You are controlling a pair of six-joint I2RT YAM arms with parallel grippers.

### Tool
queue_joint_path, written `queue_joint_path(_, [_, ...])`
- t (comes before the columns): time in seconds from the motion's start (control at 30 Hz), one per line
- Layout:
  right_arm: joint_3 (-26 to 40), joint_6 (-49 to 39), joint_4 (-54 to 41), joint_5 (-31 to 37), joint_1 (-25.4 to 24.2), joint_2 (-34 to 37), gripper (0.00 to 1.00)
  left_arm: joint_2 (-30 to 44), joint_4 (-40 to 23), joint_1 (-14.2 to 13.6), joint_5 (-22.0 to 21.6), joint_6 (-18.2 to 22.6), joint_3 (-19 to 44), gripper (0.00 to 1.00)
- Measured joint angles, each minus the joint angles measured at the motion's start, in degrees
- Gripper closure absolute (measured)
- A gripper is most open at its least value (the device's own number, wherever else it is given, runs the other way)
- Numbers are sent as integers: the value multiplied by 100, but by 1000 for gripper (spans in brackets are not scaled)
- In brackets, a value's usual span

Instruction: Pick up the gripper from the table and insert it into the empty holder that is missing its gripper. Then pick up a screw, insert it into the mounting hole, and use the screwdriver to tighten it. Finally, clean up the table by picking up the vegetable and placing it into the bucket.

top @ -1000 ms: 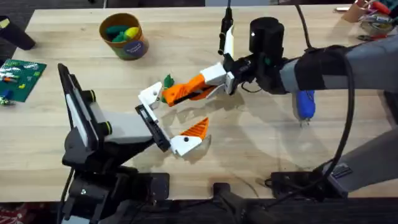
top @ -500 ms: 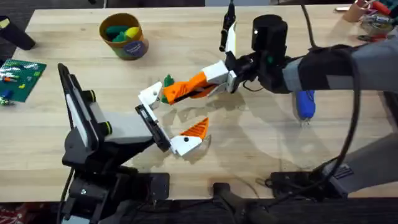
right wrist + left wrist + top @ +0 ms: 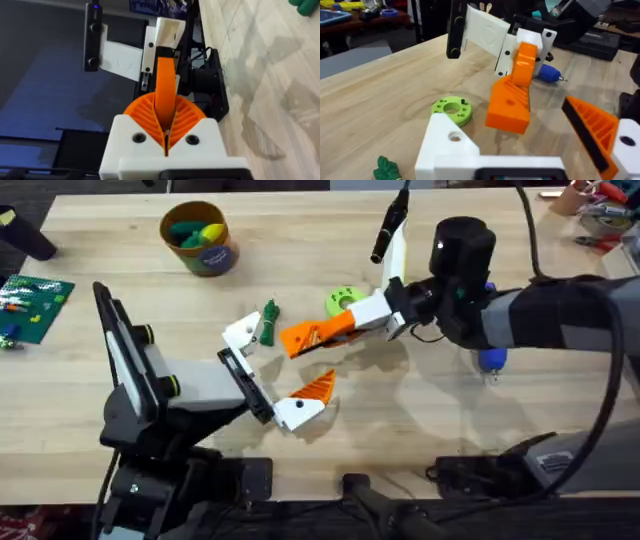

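Far to the left of the holder you have a green circuit board at the table's edge. Left of the holder and farther back stands the bucket, with green and yellow pieces inside it.

Your left gripper is spread wide. One jaw ends in the holder, which is bare, as you can see from the left wrist. The other jaw, on the near side of the holder, carries an orange ribbed finger on its own white mount.

The vegetable lies on the table just right of the holder, so close that you cannot tell whether they touch.

Right of the vegetable is the gripper, apart from the holder and pointing its broad end toward it. Your right gripper is clamped on its narrow end. In the right wrist view the orange pads close around the gripper, and the left wrist view shows it hanging broad end down. It does not touch the table.

A lime-green ring lies flat behind the gripper, farther right of the holder.

Well to the right of the holder, past the right wrist, lies the screwdriver, partly hidden by the arm.
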Motion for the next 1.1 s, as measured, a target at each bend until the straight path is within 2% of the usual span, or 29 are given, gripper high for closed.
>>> queue_joint_path(0.23, [0, -3, 8, 0, 15, -5, 982, 2, -1, 0, 37, 0, 0, 15])
queue_joint_path(0.5, [0, 93, 9, 0, 45, -5, 981, 0, -37, 0, 331, 0, 0, 15])
queue_joint_path(0.83, [0, 248, 197, -2, 493, -5, 982, 2, -43, 0, 384, 0, 0, 14])
queue_joint_path(1.1, [0, 234, 262, 5, 450, -5, 982, 1, -43, 0, 384, 0, 0, 14])
